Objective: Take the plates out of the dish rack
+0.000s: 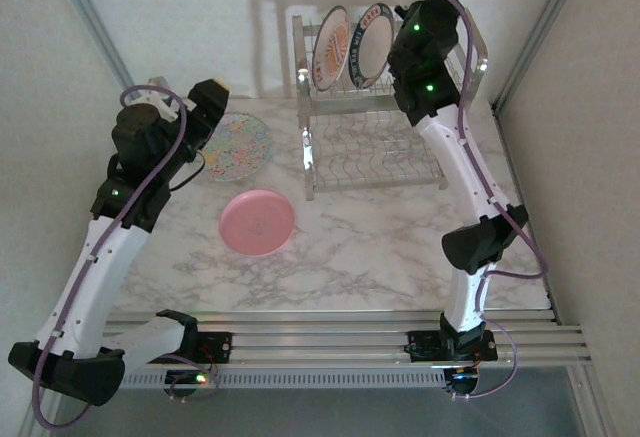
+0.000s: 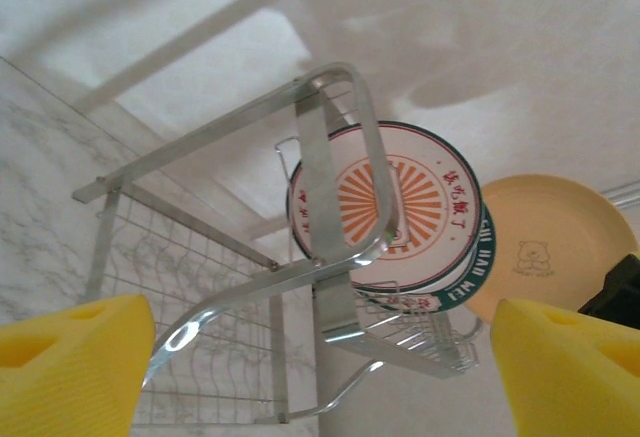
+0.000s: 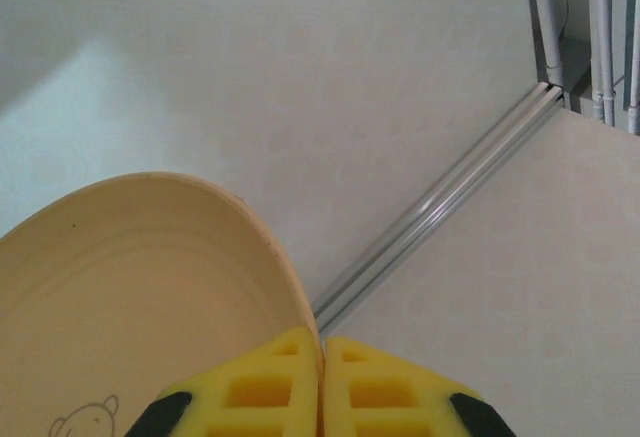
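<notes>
Two plates (image 2: 385, 202) sit in rack (image 1: 372, 152); right fingers (image 3: 250, 397) pinch yellow plate (image 3: 130, 287) by rim, left fingers (image 2: 70, 367) wide, so thin edge grip risks a slip.

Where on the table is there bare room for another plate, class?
Bare marble table lies between the pink plate, the dish rack and the right arm; also along the near edge. Crowded: left rear, around the floral plate and left arm.

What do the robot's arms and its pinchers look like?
The left arm and right arm have white shells, black joint housings with small green lights, and purple cables looping alongside. The left gripper and right gripper carry bright yellow, wedge-shaped fingers.
</notes>
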### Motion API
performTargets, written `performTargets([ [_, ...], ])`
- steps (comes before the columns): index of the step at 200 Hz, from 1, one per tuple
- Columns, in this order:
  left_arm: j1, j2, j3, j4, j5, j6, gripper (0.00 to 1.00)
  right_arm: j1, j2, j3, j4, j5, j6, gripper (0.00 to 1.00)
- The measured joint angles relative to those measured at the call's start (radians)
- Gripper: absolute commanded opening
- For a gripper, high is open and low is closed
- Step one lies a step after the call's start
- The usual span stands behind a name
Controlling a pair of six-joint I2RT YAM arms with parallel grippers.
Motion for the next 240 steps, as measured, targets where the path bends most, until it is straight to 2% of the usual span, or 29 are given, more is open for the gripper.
performTargets([
  [59, -0.070, 0.097, 0.095, 0.050, 0.064, -0.008, 0.87, -0.002, -0.116, -0.066, 0.019, 0.025, 0.013, 0.00],
  [104, -0.159, 0.181, 0.172, 0.066, 0.092, 0.019, 0.87, -0.002, -0.258, -0.150, -0.030, 0.045, 0.127, 0.00],
  [158, -0.244, 0.300, 0.280, 0.085, 0.142, 0.079, 0.86, -0.002, -0.497, -0.269, -0.317, -0.008, 0.492, 0.00],
  [200, -0.326, 0.397, 0.385, 0.071, 0.177, 0.137, 0.85, -0.002, -0.683, -0.333, -0.598, -0.153, 0.836, 0.00],
  [240, -0.399, 0.480, 0.465, 0.049, 0.199, 0.190, 0.83, -0.002, -0.764, -0.398, -0.749, -0.301, 1.079, 0.00],
])
